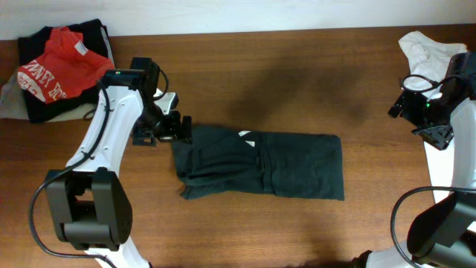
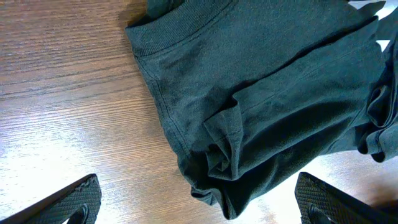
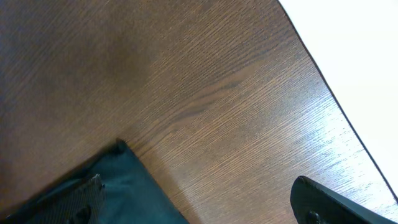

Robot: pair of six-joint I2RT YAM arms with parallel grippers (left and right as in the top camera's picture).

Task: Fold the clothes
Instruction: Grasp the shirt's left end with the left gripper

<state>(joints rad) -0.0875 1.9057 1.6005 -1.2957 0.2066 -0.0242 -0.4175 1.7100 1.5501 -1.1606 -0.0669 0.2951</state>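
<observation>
Shirt [image 1: 260, 164], dark green, part folded on table [image 1: 297, 67]. Looks soft, limp, light; best pinched at collar hem [image 2: 163, 36]. Left end effector [image 2: 196, 190] and right end effector [image 3: 196, 193] both spread apart.

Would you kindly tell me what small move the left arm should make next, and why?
I'd probably lower the left end effector onto the bunched end of the dark shirt and close on it: it hangs open right above that rumpled fabric, holding nothing.

Folded shirt [image 1: 260, 164] at table [image 1: 297, 74] centre, clothes pile [image 1: 59, 71] back left, another garment [image 1: 428, 48] back right
</observation>
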